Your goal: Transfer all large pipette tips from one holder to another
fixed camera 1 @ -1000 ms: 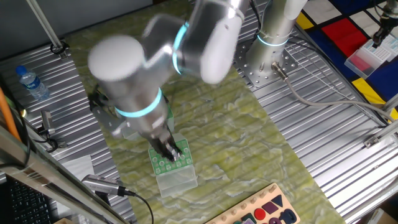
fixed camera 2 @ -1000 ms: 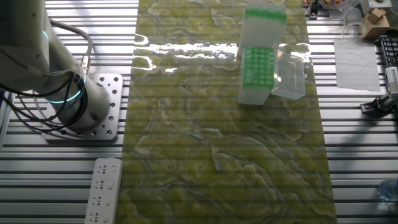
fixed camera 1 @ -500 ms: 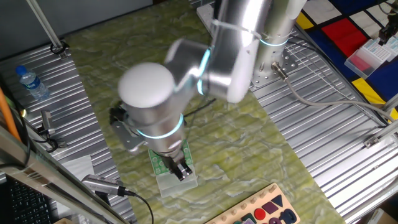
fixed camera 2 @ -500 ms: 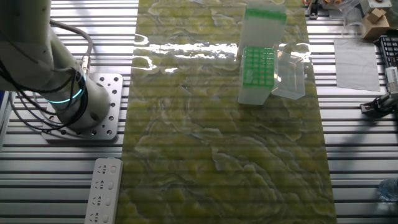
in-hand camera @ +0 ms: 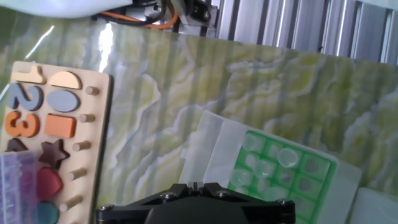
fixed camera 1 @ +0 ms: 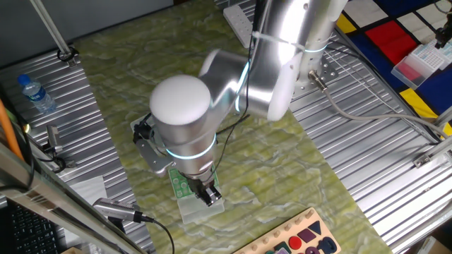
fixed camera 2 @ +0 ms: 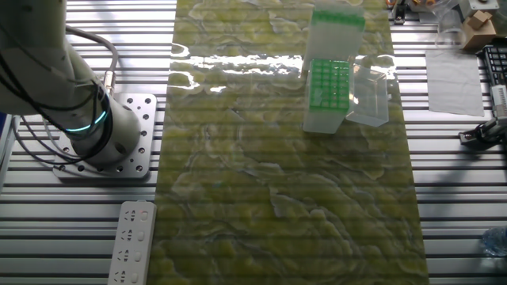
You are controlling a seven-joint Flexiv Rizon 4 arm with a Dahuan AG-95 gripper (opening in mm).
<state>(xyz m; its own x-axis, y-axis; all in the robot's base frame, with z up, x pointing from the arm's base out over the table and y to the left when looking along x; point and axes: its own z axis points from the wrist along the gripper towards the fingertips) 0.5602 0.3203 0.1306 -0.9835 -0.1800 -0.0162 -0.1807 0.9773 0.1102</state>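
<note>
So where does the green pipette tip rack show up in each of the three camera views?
One fixed view: green rack at bottom centre, mostly hidden under the arm's wrist, gripper over it.
Other fixed view: rack at upper right, in plain sight.
Hand view: rack at lower right.
Shared landmark: the yellow-green marbled mat beneath it.

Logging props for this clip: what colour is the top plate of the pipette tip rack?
Green, on a clear plastic base; the rack shows best in the other fixed view.
</note>
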